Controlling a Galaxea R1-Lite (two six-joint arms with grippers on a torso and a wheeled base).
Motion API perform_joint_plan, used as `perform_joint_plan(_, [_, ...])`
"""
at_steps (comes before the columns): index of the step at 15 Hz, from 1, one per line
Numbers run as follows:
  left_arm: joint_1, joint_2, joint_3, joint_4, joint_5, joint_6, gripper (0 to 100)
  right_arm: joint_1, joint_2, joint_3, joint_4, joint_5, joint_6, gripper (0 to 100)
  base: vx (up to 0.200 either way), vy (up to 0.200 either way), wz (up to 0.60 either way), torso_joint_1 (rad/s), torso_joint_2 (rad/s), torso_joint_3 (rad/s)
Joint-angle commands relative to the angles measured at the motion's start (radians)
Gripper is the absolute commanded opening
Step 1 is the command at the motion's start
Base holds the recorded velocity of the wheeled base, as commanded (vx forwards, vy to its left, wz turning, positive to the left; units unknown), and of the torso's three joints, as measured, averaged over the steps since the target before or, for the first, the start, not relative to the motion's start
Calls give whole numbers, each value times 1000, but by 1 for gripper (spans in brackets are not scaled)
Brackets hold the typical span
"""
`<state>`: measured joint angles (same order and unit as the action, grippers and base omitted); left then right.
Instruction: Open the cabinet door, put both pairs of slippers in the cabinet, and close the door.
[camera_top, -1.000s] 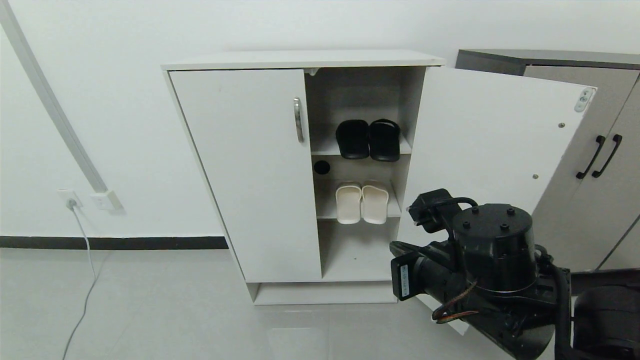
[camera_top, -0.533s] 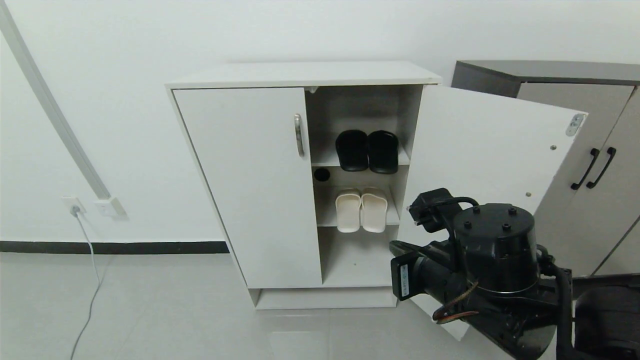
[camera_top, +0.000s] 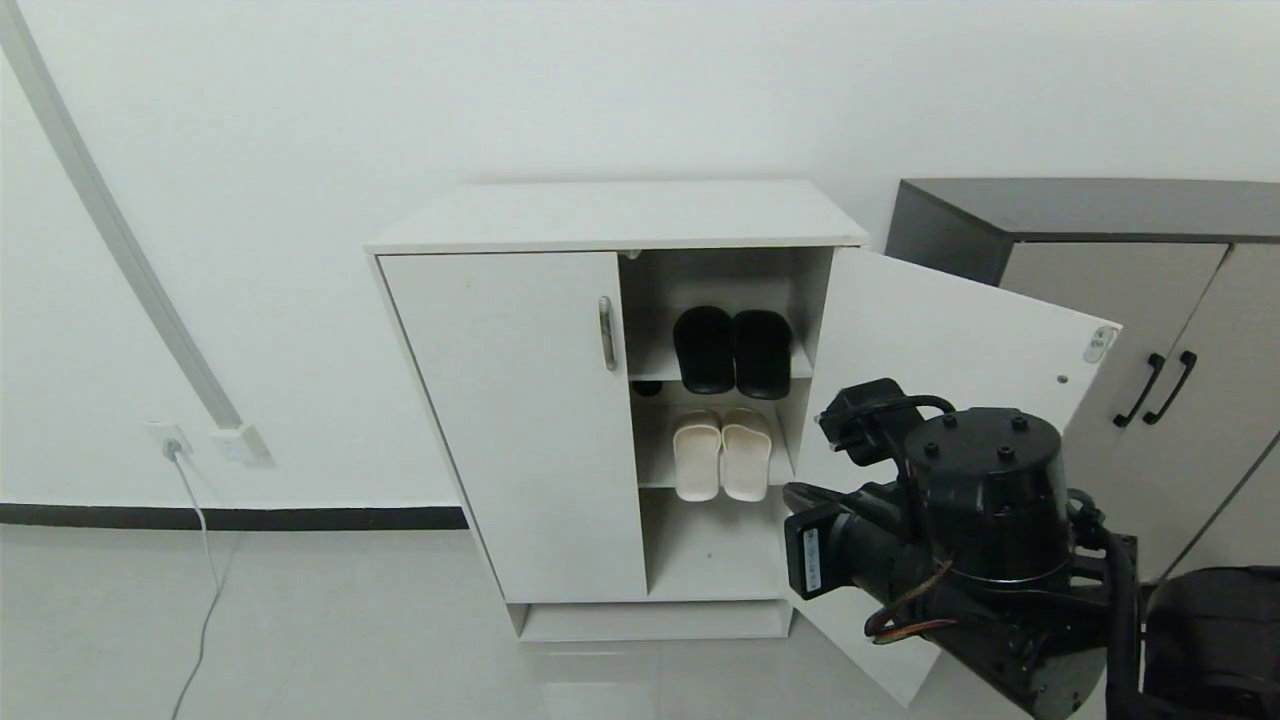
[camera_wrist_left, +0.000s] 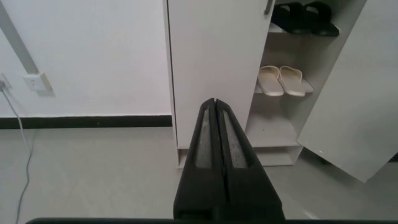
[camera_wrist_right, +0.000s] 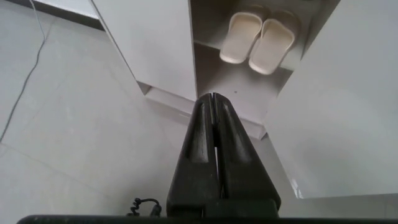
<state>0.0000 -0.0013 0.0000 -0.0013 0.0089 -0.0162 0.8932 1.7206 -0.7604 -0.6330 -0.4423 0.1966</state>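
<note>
Head view shows the white two-door cabinet (camera_top: 620, 215) with its right door (camera_top: 930, 350) open, black rubber slippers (camera_top: 733, 352) shelved above cream rubber slippers (camera_top: 722, 455), left jaws and right jaws each pressed together.

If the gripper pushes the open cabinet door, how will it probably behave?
The open door joins the cabinet along one upright edge, so a push should probably swing it shut, not tip it. The flat panel looks stiff. Its smooth face may let the shut right gripper slide.

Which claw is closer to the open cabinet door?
Right. The right claw sits just beside the open door; the left claw is farther back, facing the closed door.
</note>
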Motion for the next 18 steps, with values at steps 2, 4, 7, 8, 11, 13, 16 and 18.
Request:
perform_joint_plan(2, [0, 1, 0, 0, 0, -1, 0, 1, 0, 1, -1, 1, 0, 0, 0, 0, 0, 149, -476, -330])
perform_joint_plan(4, [0, 1, 0, 0, 0, -1, 0, 1, 0, 1, -1, 1, 0, 0, 0, 0, 0, 161, -476, -325])
perform_joint_plan(7, [0, 1, 0, 1, 0, 1, 0, 0, 5, 0, -1, 1, 0, 0, 0, 0, 0, 181, -494, -316])
perform_joint_plan(8, [0, 1, 0, 0, 0, 1, 0, 0, 7, 1, -1, 1, 0, 0, 0, 0, 0, 193, -505, -315])
perform_joint_plan(11, [0, 1, 0, 0, 0, -1, 0, 0, 7, 1, -1, 1, 0, 0, 0, 0, 0, 206, -523, -321])
perform_joint_plan(13, [0, 1, 0, 0, 0, -1, 0, 0, 7, 1, -1, 1, 0, 0, 0, 0, 0, 217, -540, -317])
perform_joint_plan(16, [0, 1, 0, 0, 0, -1, 0, -2, 7, 1, -1, 1, 0, 0, 0, 0, 0, 240, -562, -326])
perform_joint_plan(18, [0, 1, 0, 0, 0, -1, 0, -3, 7, 3, -1, -1, 1, 0, 0, 0, 0, 264, -596, -334])
